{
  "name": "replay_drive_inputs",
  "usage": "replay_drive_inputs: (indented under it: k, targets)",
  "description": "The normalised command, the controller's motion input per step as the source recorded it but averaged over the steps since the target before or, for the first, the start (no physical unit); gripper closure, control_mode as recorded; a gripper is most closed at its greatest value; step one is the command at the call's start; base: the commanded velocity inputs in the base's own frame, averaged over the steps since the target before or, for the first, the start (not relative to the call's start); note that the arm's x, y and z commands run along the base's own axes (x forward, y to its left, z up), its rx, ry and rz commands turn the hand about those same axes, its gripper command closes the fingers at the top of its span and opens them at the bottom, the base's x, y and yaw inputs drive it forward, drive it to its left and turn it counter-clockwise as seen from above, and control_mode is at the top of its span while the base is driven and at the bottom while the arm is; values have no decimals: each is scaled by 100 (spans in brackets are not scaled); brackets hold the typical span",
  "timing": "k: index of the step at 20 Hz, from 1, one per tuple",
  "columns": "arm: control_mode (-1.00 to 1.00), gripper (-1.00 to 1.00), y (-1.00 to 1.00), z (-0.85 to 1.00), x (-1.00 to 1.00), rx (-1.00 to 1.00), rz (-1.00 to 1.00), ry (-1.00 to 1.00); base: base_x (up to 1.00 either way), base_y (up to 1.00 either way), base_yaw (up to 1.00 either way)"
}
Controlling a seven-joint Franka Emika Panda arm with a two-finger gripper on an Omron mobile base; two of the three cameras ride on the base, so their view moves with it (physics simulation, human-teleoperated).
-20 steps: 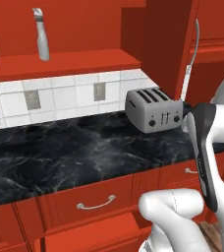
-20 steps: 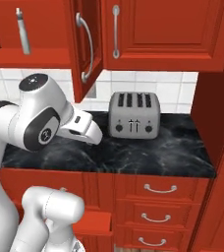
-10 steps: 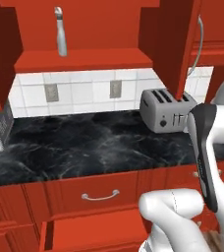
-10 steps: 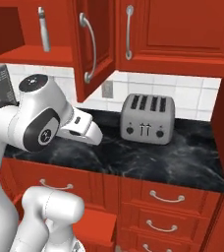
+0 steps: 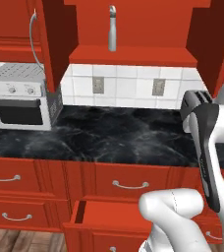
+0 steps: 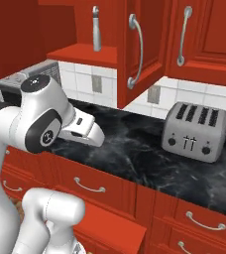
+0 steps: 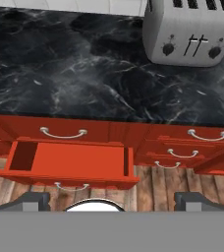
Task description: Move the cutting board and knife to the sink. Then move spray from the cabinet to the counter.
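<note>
On the red shelf of the open cabinet (image 5: 133, 54) the spray (image 5: 112, 29) stood upright, well above the black surface (image 5: 109, 135), while the jaws gaped wide and empty.

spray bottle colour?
Light grey; the spray on the cabinet shelf shows best in left base view.

White tiled wall (image 5: 128, 86) behind my tabletop (image 5: 109, 135), red drawers (image 7: 70, 165) below, one pulled open over wood floor (image 7: 153, 189)

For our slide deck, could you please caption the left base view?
Spray upright on the open cabinet shelf above the black counter, toaster oven at left.
</note>
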Motion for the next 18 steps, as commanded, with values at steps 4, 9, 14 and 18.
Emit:
replay_drive_inputs:
  k: [4,9,14,18]
  targets:
    - [100,-100,0,0,0,0,0,0,-21,54,22]
    - [100,-100,0,0,0,0,0,0,0,21,2]
    - [100,-100,0,0,0,0,0,0,0,17,0]
    - [100,-100,0,0,0,0,0,0,11,18,0]
